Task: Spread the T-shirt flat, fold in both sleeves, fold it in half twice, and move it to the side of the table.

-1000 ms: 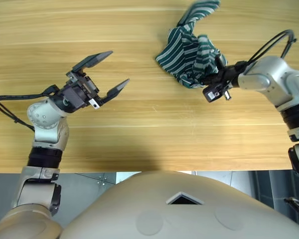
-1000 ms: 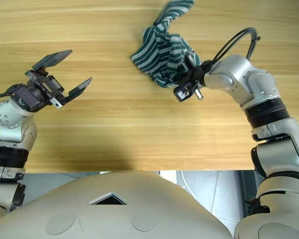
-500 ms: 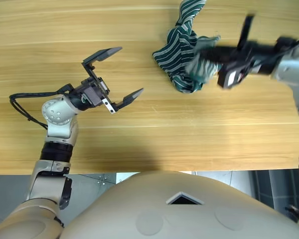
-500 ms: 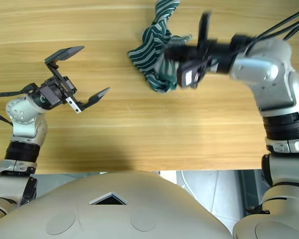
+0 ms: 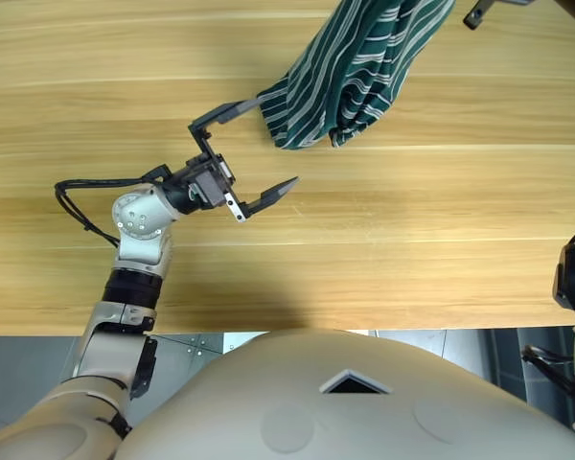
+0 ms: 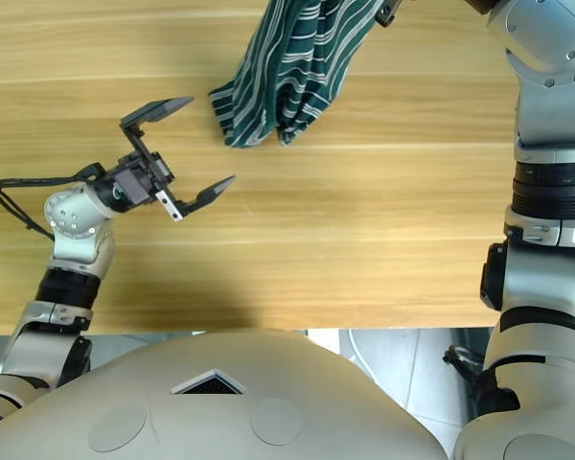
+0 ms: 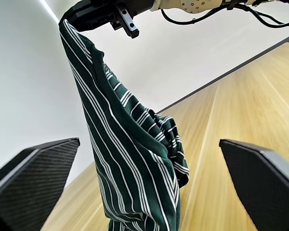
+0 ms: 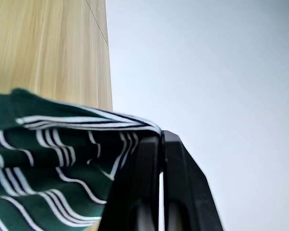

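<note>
The T-shirt (image 5: 364, 67), dark green with thin white stripes, hangs bunched in a long drape over the far side of the wooden table (image 5: 412, 240). My right gripper (image 8: 161, 137) is raised high and shut on the shirt's top edge; the same grip shows at the top of the left wrist view (image 7: 70, 21). The shirt's lower end (image 6: 235, 120) hangs close to the tabletop. My left gripper (image 5: 278, 140) is open just left of and nearer than that lower end, apart from the cloth, and its two dark fingers (image 7: 33, 168) frame the hanging shirt (image 7: 135, 168).
The table's near edge (image 5: 364, 331) runs across the head views, with grey floor below it. A black cable (image 5: 81, 192) loops beside my left forearm. A pale wall (image 7: 207, 43) rises behind the table's far edge.
My right arm has swung up, lifting the T-shirt from a heap on the table into a hanging drape. My open left gripper has moved right towards the shirt's lower end.
</note>
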Controlling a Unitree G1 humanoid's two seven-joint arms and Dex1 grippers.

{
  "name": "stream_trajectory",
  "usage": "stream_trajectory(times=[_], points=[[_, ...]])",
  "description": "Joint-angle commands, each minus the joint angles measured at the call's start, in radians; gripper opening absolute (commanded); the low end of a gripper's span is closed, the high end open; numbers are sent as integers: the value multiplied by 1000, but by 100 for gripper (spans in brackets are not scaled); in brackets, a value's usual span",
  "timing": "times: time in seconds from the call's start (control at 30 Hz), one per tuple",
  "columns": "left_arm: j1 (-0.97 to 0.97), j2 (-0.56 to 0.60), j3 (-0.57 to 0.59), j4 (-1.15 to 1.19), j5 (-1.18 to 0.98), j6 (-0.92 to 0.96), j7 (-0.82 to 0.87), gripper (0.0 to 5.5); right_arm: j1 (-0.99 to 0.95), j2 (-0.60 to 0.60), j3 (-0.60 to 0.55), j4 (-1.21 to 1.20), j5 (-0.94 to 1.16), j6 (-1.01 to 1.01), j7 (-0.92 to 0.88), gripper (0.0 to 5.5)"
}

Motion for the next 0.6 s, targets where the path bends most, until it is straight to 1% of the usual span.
stream_trajectory(times=[0.03,0.17,0.4,0.5,0.6], points=[[-45,-30,13,52,63,17,68,539,3,-7,1,-9,-9,0,2,0],[-104,-85,9,163,197,55,193,539,1,-6,-1,-15,-2,4,4,0],[-95,-194,-101,276,377,79,319,539,-9,-6,-5,-18,-1,17,3,0],[-64,-198,-146,257,417,64,331,493,-14,-5,-5,-16,-4,25,2,0],[-58,-195,-154,245,437,73,358,444,-14,-4,-4,-18,-4,33,2,0]])
